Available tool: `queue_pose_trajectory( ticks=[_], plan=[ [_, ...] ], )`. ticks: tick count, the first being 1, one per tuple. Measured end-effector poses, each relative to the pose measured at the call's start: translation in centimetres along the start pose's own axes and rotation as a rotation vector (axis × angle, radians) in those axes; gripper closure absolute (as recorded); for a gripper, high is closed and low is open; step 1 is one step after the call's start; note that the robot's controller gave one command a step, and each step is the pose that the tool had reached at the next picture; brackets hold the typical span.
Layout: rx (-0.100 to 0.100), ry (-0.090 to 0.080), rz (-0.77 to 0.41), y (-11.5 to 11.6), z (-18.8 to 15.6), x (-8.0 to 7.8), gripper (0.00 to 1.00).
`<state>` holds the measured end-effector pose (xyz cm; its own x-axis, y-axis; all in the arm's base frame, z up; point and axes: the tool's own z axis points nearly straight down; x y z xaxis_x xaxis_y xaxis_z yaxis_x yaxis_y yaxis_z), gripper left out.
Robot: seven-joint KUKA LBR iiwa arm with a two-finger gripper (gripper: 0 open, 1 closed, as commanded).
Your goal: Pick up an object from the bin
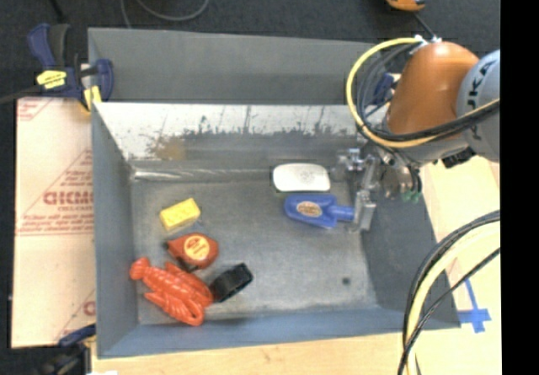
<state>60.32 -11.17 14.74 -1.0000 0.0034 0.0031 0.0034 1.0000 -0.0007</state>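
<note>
My gripper [358, 190] hangs at the right side of the bin, open, with nothing between its fingers. One fingertip [367, 215] stands right beside the handle end of a blue oval tool with a red and white label [308, 211], which lies flat on the bin floor just left of the gripper. A white rounded block [301, 177] lies close above the blue tool, near the back wall and left of the other fingertip [349, 164].
Towards the front left lie a yellow block [180, 213], an orange round tape measure [193, 249], a red-orange knobbly toy [171, 289] and a small black piece [230, 281]. The arm's orange cover and cables overhang the bin's right wall.
</note>
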Motion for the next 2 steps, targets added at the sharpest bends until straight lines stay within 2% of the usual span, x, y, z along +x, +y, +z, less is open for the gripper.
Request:
queue_pose_trajectory(
  ticks=[1, 2],
  plan=[
    [0.001, -0.008, -0.003, 0.0, -0.5, -0.2, 0.00],
    [0.000, -0.008, 0.017, 0.8, 0.7, -0.4, 0.00]
  ],
)
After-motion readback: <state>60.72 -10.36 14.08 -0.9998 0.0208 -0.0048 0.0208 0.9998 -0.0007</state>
